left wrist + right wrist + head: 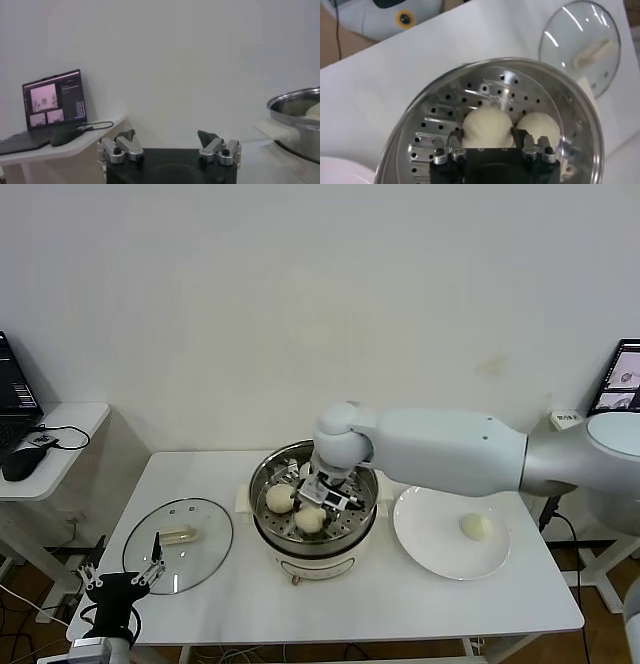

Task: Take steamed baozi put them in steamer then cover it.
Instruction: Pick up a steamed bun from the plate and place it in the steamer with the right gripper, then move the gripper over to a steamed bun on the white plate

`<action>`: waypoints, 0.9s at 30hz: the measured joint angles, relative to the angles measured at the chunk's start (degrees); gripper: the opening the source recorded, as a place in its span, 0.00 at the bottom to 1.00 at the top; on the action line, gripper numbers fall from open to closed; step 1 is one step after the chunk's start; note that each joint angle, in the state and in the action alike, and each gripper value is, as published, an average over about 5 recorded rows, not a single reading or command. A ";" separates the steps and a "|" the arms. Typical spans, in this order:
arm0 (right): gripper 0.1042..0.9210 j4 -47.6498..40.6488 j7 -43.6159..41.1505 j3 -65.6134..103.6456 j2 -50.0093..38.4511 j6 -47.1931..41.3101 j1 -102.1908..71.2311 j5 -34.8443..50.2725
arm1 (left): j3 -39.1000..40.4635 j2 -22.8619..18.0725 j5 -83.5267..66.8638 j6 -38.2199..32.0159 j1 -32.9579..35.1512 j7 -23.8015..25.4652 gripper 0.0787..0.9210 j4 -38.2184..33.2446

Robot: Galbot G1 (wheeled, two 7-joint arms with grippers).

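Right hand (488,139) grips 1 baozi (488,126) inside steamer (262,484) for placement; left hand (170,142) open, idle at 7 o'clock.

Plain white wall (300,294) behind, evenly lit, faint mark toward right. White table (200,604) in centre on thin legs. Smaller white side table (70,424) at left, holding open laptop (52,102), dark mouse (22,462) and black cable (65,434). Second screen (622,379) at far right edge. Cables trailing below tables. Floor barely visible at lower corners.
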 measured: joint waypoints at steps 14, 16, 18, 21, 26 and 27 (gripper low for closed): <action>0.87 0.81 -0.24 0.28 -1.53 2.12 1.20 0.53 | 0.13 -0.01 0.07 0.03 -0.18 0.00 0.88 -0.18; 0.88 0.65 0.05 0.86 -1.92 1.94 1.63 0.91 | 0.11 0.08 0.09 0.04 -0.29 0.00 0.88 -0.20; 0.88 0.51 0.40 1.61 -2.44 1.51 2.12 1.39 | 0.07 0.17 0.09 0.06 -0.37 0.00 0.88 -0.20; 0.88 0.52 1.04 2.90 -3.59 0.09 2.91 2.39 | 0.00 0.30 0.11 0.06 -0.40 0.01 0.88 -0.18; 0.88 1.14 2.16 4.41 -6.96 -4.46 4.37 4.27 | -0.16 0.54 0.47 -0.08 -0.59 0.01 0.88 0.20; 0.88 1.38 2.41 4.59 -7.84 -5.65 4.66 4.70 | -0.18 0.61 0.52 -0.10 -0.61 0.02 0.88 0.25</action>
